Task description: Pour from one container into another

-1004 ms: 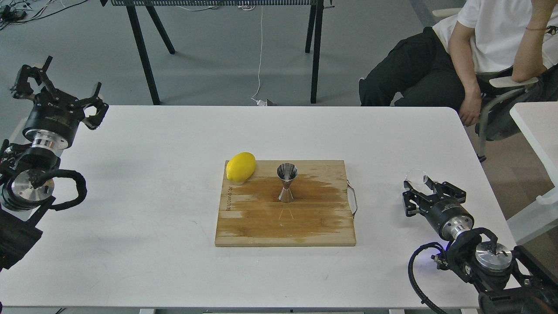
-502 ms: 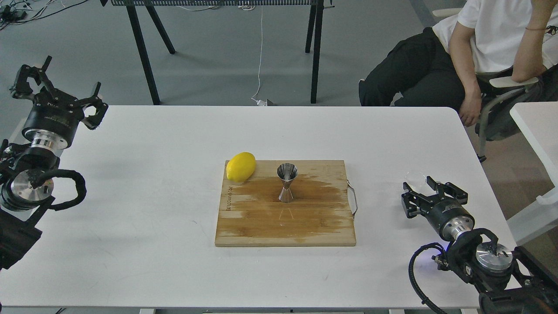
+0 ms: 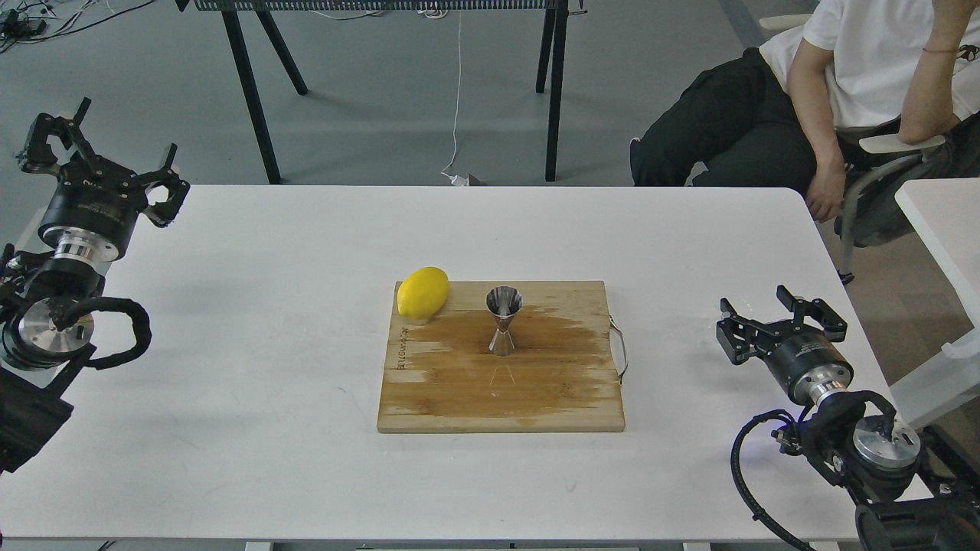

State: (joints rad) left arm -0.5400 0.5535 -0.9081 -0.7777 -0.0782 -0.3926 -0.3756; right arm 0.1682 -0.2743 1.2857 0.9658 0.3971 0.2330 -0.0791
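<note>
The steel hourglass jigger point(image 3: 504, 321) stands upright near the middle of the wooden cutting board point(image 3: 501, 398). I cannot make out the clear glass cup; it does not show on the table by my right gripper. My right gripper point(image 3: 758, 308) is low over the table's right side, well right of the board. It is open, with nothing visible between its fingers. Off the table's far left corner, my left gripper point(image 3: 122, 134) is raised, open and empty.
A yellow lemon point(image 3: 423, 292) lies on the board's far left corner. The board carries a dark wet stain and has a metal handle point(image 3: 620, 349) on its right edge. A seated person point(image 3: 842, 92) is beyond the table's far right corner.
My right gripper has moved right and slightly up, away from where the clear glass cup stood. The cup, visible by its fingertips earlier, no longer shows. The left arm barely moved.
</note>
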